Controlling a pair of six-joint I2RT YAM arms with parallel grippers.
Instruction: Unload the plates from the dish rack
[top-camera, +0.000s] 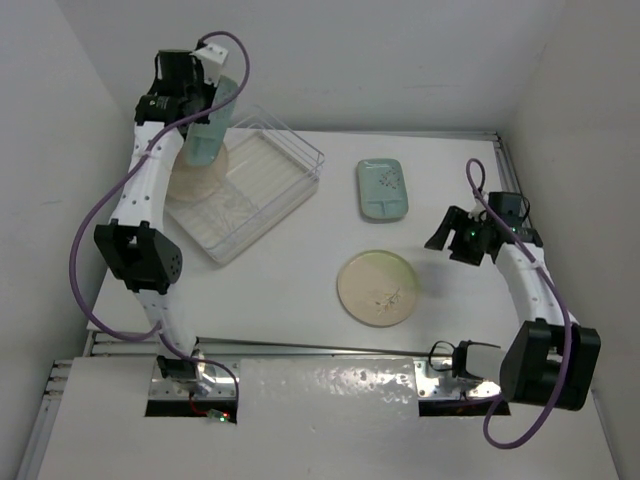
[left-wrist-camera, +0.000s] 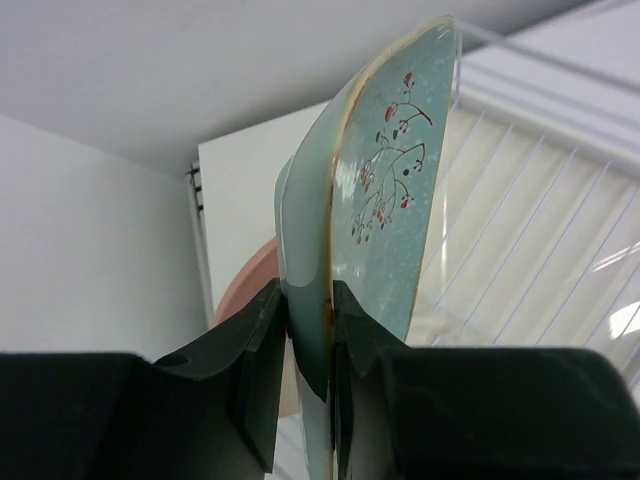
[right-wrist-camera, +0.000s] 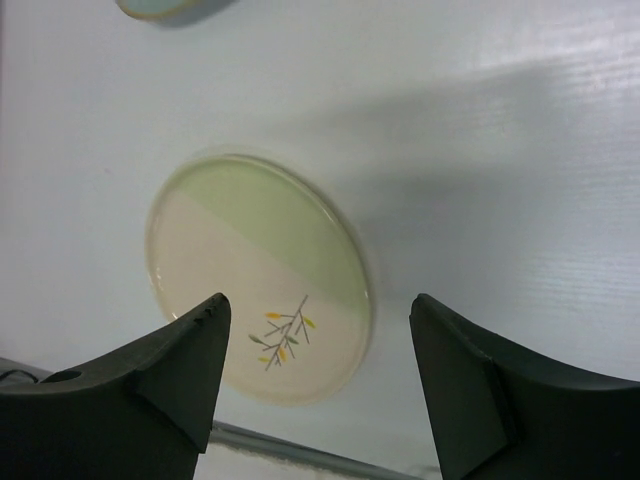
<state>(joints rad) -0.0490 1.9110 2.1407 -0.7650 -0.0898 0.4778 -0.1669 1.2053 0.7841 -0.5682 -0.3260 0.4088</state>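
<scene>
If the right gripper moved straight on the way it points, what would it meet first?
Probably the yellow-green-and-cream plate lying on the table, near its right rim; the open right gripper aims there, though depth is unclear.

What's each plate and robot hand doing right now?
held blue plate, on edge, lifted over the rack
left gripper, shut on it
pink plate, in the rack
other blue plate, flat on the table
green plate, flat on the table
right gripper, open, holding nothing
</scene>
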